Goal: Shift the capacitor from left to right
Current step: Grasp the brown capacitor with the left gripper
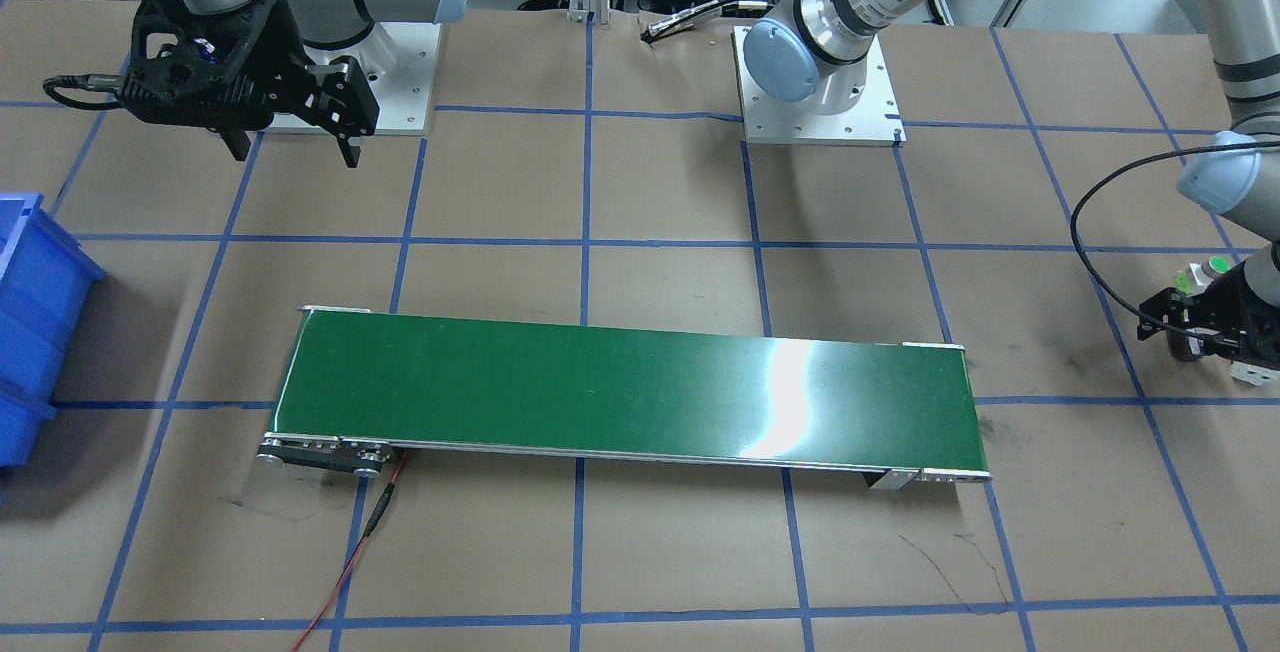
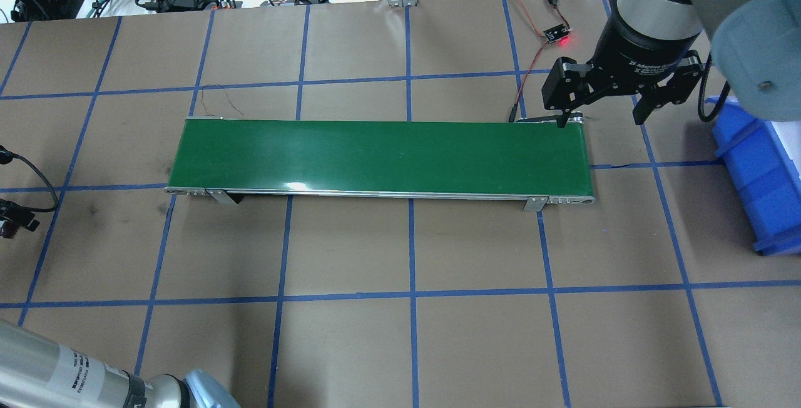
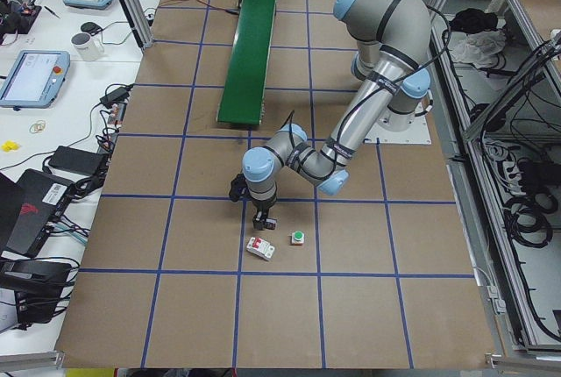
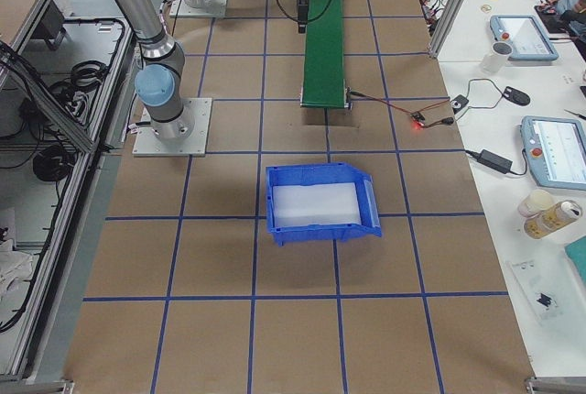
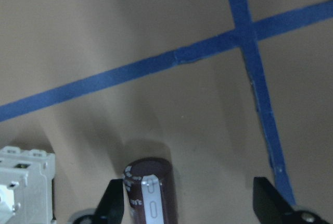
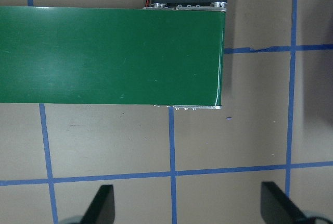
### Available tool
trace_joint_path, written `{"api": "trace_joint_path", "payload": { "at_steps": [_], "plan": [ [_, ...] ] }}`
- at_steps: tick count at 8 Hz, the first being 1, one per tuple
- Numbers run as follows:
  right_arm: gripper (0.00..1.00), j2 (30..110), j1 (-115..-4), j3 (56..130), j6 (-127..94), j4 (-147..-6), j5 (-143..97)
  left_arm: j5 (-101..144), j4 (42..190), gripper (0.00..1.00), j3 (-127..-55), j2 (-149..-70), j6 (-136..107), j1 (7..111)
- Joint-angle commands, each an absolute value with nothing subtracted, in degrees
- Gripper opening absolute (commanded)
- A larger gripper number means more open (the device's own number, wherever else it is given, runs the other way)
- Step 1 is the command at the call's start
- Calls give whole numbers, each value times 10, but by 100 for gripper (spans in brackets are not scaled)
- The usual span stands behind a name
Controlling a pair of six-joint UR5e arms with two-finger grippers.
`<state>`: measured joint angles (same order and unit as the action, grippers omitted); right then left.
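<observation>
The capacitor (image 5: 148,193) is a dark brown cylinder with a pale stripe. It lies on the brown paper in the left wrist view. My left gripper (image 5: 190,200) is open and low over the table, with the capacitor between its fingers (image 5: 113,203), close against the left one. In the front-facing view the left gripper (image 1: 1205,332) is at the picture's far right edge. My right gripper (image 2: 604,114) is open and empty, held above the end of the green conveyor belt (image 2: 375,154).
A white breaker (image 5: 21,182) with a red mark (image 3: 259,248) lies just beside the left gripper. A white button with a green cap (image 3: 298,238) is nearby. A blue bin (image 2: 760,176) sits beyond the conveyor's right end. A red wire (image 1: 345,562) trails from the belt.
</observation>
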<state>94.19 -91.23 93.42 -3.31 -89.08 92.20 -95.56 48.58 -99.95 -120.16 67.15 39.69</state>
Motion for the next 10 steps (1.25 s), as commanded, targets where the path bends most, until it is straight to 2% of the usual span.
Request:
{"api": "trace_joint_path", "payload": {
  "at_steps": [1,4,6,7,8,9,10],
  "plan": [
    [100,952,-912,933,-45,-882,939,-955,484,0,-999,-1201,710,397],
    [100,946,-918,942,-84,-806,987,-955,483,0,-999,-1201,733,397],
    [100,931,-961,965,-285,-802,1032,-955,489,0,-1000,-1182,734,396],
    [100,921,-974,964,-303,-807,1064,-953,496,0,-1001,-1164,721,403],
    [100,894,-974,961,-278,-804,1047,-949,527,0,-1001,-1134,680,412],
    [100,869,-968,955,-222,-816,985,-949,584,0,-1001,-1095,594,454],
    [100,868,-963,942,-172,-830,1031,-950,605,0,-1001,-1064,530,506]
  ]
}}
